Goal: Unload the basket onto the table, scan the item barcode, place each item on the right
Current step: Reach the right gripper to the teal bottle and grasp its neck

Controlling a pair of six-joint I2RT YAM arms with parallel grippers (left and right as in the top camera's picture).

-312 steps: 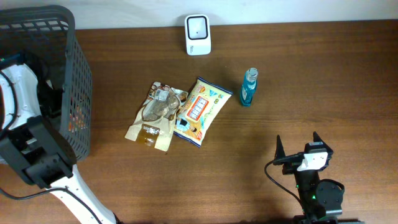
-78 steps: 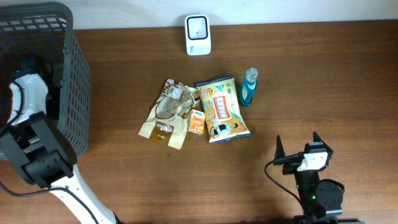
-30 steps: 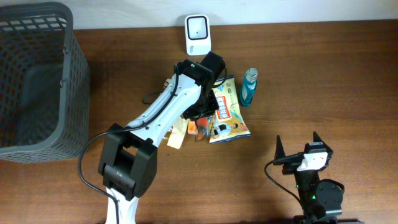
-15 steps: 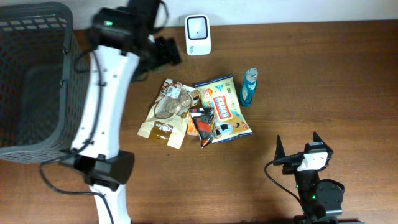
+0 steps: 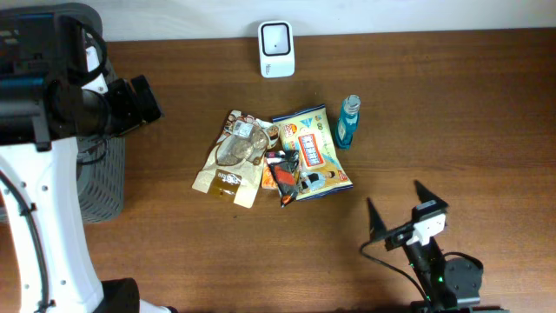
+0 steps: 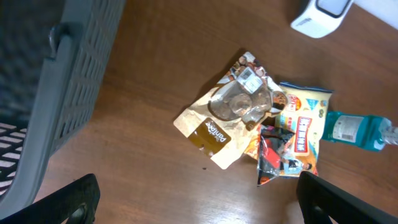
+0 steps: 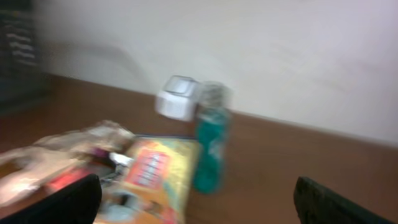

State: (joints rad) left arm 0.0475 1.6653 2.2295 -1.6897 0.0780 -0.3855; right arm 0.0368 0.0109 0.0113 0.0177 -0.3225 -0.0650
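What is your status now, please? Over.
Left hand and right hand open, empty. Dark packet overlaps yellow bag, apart from scanner. Blue bottle beside bag, not blocking.

Looks like a mock shop checkout rigged up on a lab table (image 5: 469,104). Ahead and a little left of the right pincer (image 5: 395,202), a white barcode scanner (image 5: 276,49) stands against a bare white wall (image 7: 280,50). Between scanner and pincer lie retail goods: a yellow snack bag (image 5: 314,156), a brown pouch (image 5: 228,165) and a blue bottle (image 5: 347,123). Far off to that pincer's left, a dark mesh shopping basket (image 6: 68,81) sits on the brown wood.
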